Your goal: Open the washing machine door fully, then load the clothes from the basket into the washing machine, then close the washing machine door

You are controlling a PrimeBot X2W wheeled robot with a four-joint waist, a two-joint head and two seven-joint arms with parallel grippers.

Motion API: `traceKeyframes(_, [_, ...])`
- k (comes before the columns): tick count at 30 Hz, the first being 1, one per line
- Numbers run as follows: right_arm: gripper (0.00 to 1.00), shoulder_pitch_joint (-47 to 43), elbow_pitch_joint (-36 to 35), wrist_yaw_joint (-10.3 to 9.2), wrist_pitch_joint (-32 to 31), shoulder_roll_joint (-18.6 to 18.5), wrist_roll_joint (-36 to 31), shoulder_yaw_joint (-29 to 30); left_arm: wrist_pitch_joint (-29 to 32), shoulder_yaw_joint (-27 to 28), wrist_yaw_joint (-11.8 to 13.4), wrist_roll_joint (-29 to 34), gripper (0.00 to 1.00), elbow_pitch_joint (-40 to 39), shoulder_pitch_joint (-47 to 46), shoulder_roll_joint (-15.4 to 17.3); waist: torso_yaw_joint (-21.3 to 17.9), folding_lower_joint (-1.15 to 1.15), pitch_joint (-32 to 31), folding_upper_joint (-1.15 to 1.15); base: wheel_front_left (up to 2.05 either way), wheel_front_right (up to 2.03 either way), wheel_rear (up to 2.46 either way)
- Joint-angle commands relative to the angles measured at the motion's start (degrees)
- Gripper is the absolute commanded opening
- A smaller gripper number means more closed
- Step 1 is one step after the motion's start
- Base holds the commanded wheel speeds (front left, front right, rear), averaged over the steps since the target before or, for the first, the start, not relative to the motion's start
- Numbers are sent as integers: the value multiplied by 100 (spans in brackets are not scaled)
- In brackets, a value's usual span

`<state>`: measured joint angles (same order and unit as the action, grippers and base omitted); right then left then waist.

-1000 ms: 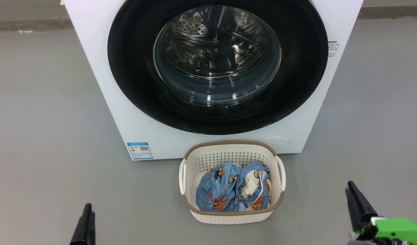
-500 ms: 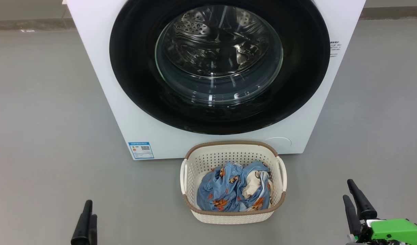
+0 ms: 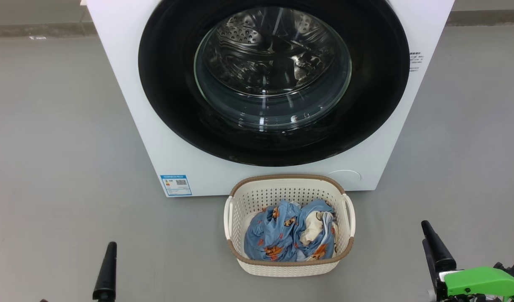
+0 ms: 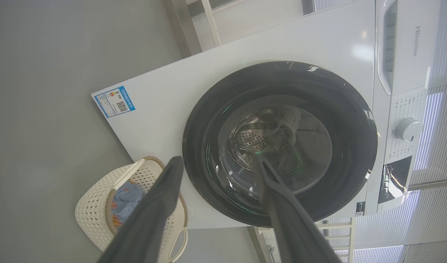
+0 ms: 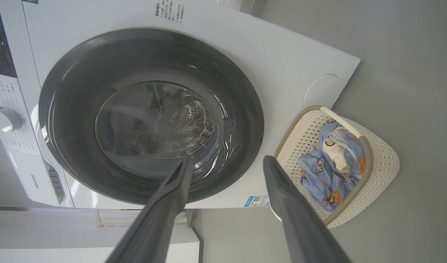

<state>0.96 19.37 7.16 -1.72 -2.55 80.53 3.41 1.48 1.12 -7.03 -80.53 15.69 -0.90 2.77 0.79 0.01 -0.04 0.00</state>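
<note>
While the large round washing machine door, with its wide glossy black rim and bulging clear glass bowl, sits shut against the big white front-loading washing machine, the steel perforated drum shows through the glass. Seen from the head, the machine stands at 12 o'clock on a plain grey floor. A blue label sticker marks the 7 o'clock corner of its front and a round white flap the 5 o'clock corner.

At 6 o'clock from the door, the small cream-white perforated plastic basket, with a brown woven-look rim and two side handles, stands on the floor near the machine's front; whether the two touch cannot be told. The clothes, a bundle of light blue fabric printed with small orange-brown cartoon figures and with cream-white parts, lie inside the basket below its rim.

The left gripper sits at 7 o'clock in the head view, well apart from the basket. Its wrist view shows its two long dark fingers spread wide and released, with nothing between them, pointing toward the door. The right gripper sits at 4 o'clock in the head view, behind a bright green wrist part, also well apart from the basket. Its fingers are likewise parted and empty, touching neither door nor basket.
</note>
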Motion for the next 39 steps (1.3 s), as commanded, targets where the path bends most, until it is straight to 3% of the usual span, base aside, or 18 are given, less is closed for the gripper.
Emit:
traceKeyframes(1, [100,287,-116,12,80,-111,-211,-82,-65,20,-17,194,100,-211,-165,111,3,0,0,0,0,0,0])
traceKeyframes(15, [100,386,-65,15,318,-202,-1157,-298,-300,-123,-21,1411,100,-261,-168,193,18,0,26,0,0,0,0])
traceKeyframes(39, [100,573,155,21,708,-434,-2710,-849,-688,-291,-28,2971,100,-375,-163,250,14,0,13,0,0,0,0])
